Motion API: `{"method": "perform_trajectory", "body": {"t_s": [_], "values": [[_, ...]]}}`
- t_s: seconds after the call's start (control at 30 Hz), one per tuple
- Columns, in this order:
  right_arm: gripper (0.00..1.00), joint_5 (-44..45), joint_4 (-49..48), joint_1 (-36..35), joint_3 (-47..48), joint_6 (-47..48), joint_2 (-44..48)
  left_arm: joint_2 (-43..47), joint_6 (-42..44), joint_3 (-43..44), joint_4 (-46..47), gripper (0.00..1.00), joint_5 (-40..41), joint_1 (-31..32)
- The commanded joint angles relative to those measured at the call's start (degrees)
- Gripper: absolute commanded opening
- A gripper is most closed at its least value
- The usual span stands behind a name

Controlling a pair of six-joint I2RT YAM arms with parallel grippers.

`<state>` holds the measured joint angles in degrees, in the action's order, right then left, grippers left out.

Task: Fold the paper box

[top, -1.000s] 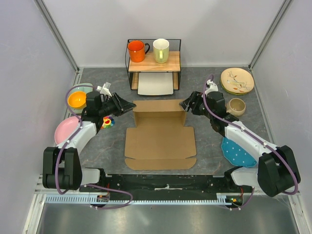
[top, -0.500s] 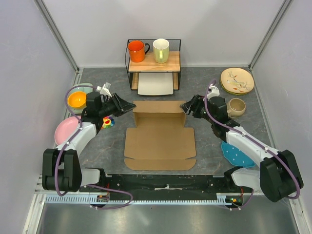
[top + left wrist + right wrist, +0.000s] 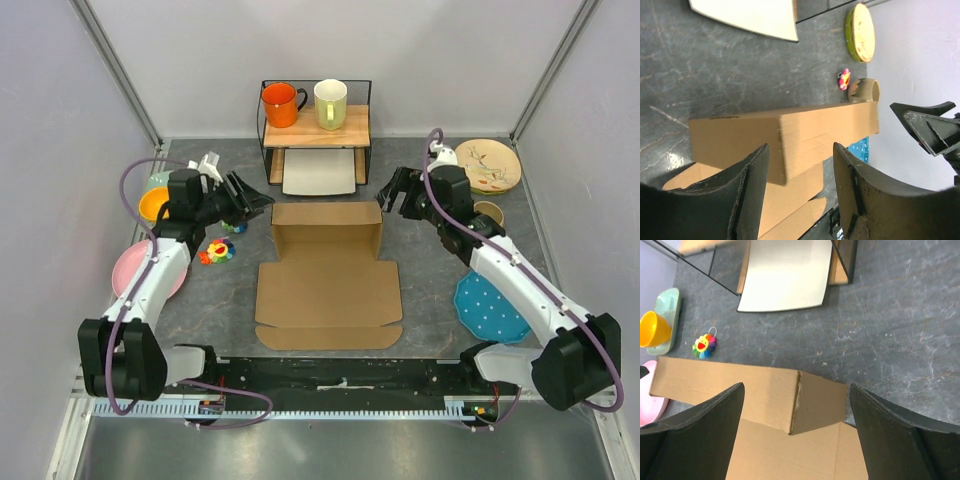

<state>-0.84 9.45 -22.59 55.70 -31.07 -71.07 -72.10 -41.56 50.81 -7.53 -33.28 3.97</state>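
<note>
**A:** Checking from above: shows the box (image 3: pixel 328 290) whole, mid-table (image 3: pixel 225 300), rear walls standing between left gripper (image 3: pixel 262 203) and right gripper (image 3: pixel 388 193), front panel and flap lying flat toward the near edge.

**B:** Lost in both wrist views, which catch only the raised rear part and a bit of the flat panel. Left wrist adds a cup (image 3: pixel 867 91) and the right gripper's fingers (image 3: pixel 927 125) past the far end.

**A:** Right wrist adds the tray (image 3: pixel 785 275), flower toy (image 3: pixel 702 346) and yellow bowl (image 3: pixel 652 329). And the jaws?

**B:** Left: spread partway, pinching nothing, just beside the rear left corner. Right: spread wide, likewise bare, just beside the rear right corner. Cannot tell touching or apart at either.

**A:** Room to move?

**B:** Shelf (image 3: pixel 310 135) near behind the rear wall. Bare table on either side of the flat panel, then pink plate (image 3: pixel 135 268) on the left, blue plate (image 3: pixel 490 310) on the right.
</note>
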Motion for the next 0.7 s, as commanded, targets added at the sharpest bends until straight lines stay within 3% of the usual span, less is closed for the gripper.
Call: {"method": "perform_trajectory", "body": {"t_s": [0.0, 0.07, 0.1, 0.17, 0.2, 0.23, 0.3, 0.33, 0.47, 0.67], "values": [[0.93, 4.61, 4.95, -0.52, 7.92, 3.29, 1.37, 4.32, -0.36, 7.37, -4.24, 0.6, 1.02, -0.01], [0.92, 7.24, 6.62, -2.62, 11.43, 6.78, 1.81, 5.21, -0.1, 8.6, -6.08, 0.59, 2.77, -0.1], [0.91, 9.87, 7.94, -7.94, 13.36, 9.51, 1.55, 5.73, 0.25, 8.69, -7.49, 0.58, 3.74, -0.01], [0.91, 24.61, 13.62, -16.83, 21.09, 20.97, -1.43, 8.54, 1.74, 7.91, -11.7, 0.56, 7.93, 0.08], [0.91, 29.53, 15.49, -26.18, 23.72, 24.53, -3.18, 9.94, 2.18, 7.47, -13.72, 0.56, 9.88, 0.16], [0.92, 40.37, 17.16, -30.45, 27.84, 28.39, -6.85, 12.13, 2.27, 5.99, -17.74, 0.56, 11.99, 0.25], [0.95, 48.61, 19.63, -40.02, 30.07, 36.76, -10.04, 14.69, 1.05, 4.05, -21.72, 0.55, 17.26, 0.51], [0.96, 54.22, 19.81, -42.16, 30.17, 38.87, -12.14, 15.92, -0.87, 2.12, -26.0, 0.55, 18.85, 0.6], [0.98, 61.46, 19.38, -48.15, 27.8, 46.61, -15.59, 24.61, -3.7, -3.16, -32.18, 0.55, 25.35, 2.01], [0.98, 65.61, 14.12, -51.85, 20.95, 56.37, -18.49, 30.51, -4.93, -10.63, -34.31, 0.55, 27.3, 2.54]]}}
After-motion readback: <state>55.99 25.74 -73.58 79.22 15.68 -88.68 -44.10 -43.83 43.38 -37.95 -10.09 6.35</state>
